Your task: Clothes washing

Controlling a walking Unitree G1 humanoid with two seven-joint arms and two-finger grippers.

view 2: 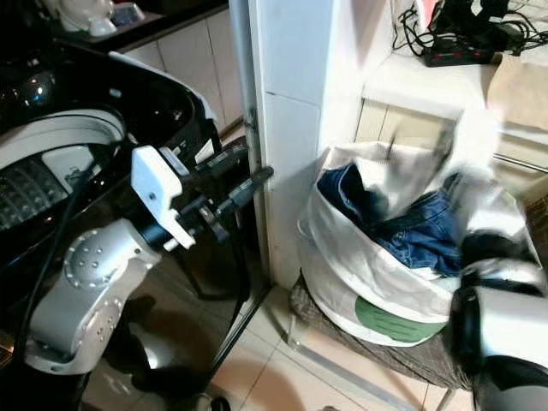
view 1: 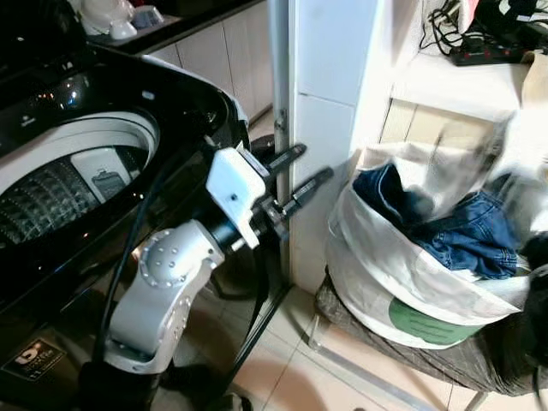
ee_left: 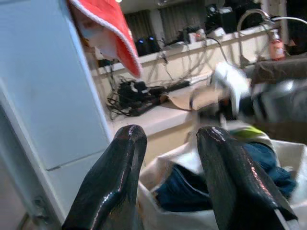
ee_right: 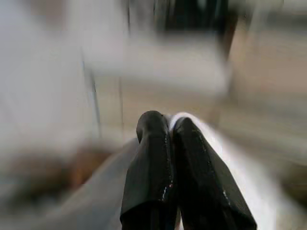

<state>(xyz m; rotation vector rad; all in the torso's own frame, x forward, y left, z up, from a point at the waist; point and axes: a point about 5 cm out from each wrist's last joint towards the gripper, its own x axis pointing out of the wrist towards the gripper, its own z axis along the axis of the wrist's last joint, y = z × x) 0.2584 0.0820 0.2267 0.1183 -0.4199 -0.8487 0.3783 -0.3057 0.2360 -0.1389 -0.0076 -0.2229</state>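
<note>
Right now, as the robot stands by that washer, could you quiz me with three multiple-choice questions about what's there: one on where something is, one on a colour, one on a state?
1. Where is the white laundry bag?
A. Inside the washing machine
B. To the robot's right of the white pillar, on a stool
C. On the counter with the cables

2. What colour are the clothes showing in the bag?
A. Blue denim
B. Yellow
C. Pink

3. How are the left gripper fingers?
A. Shut on a shirt
B. Apart and empty
C. Hidden inside the drum

Answers:
1. B, since the bag sits past the pillar on a low padded stool, while the washing machine is on the other side.
2. A, since dark and mid-blue jeans fabric fills the bag's mouth.
3. B, since the left wrist view shows a clear gap between the two black fingers, with nothing held.
</note>
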